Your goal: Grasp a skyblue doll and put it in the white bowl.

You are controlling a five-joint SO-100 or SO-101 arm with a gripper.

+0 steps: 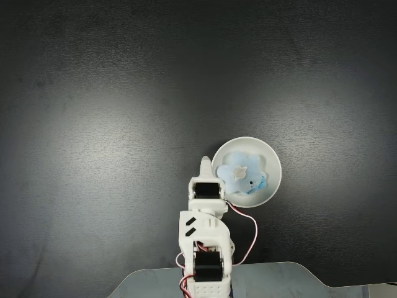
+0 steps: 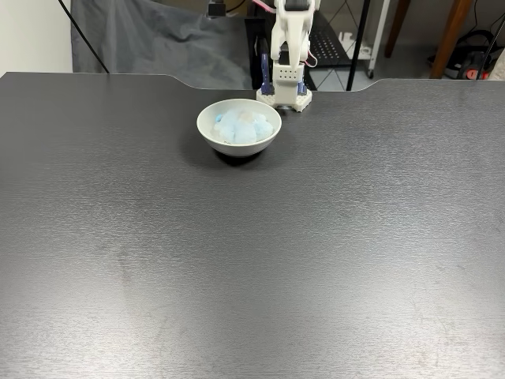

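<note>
**Fixed view from above: doll already lies in the bowl, arm folded beside it**

The dark table [image 1: 93,124] takes up most of both fixed views, its surface bare apart from the things near the robot's base. Next in size is the white arm [image 1: 205,236] [image 2: 288,47], drawn in close to its mount at the table's edge; in a fixed view from across the table it stands upright just behind the bowl.

The white bowl [image 1: 273,167] sits right beside the arm, to the right of it as seen from above, and to the left of it in the view from across the table [image 2: 239,140]. Inside it rests the skyblue doll [image 1: 242,176], its pale star-shaped patch facing up; from across the table it shows as a soft blue heap below the rim [image 2: 245,126].

The gripper [image 1: 206,162] points along the bowl's near rim, holding nothing. Whether its jaws are spread or pressed together I cannot tell; only a narrow tip shows.

By my reading the placing step is finished and the task looks complete. What remains calls only for the arm to settle at rest without nudging the bowl.
</note>
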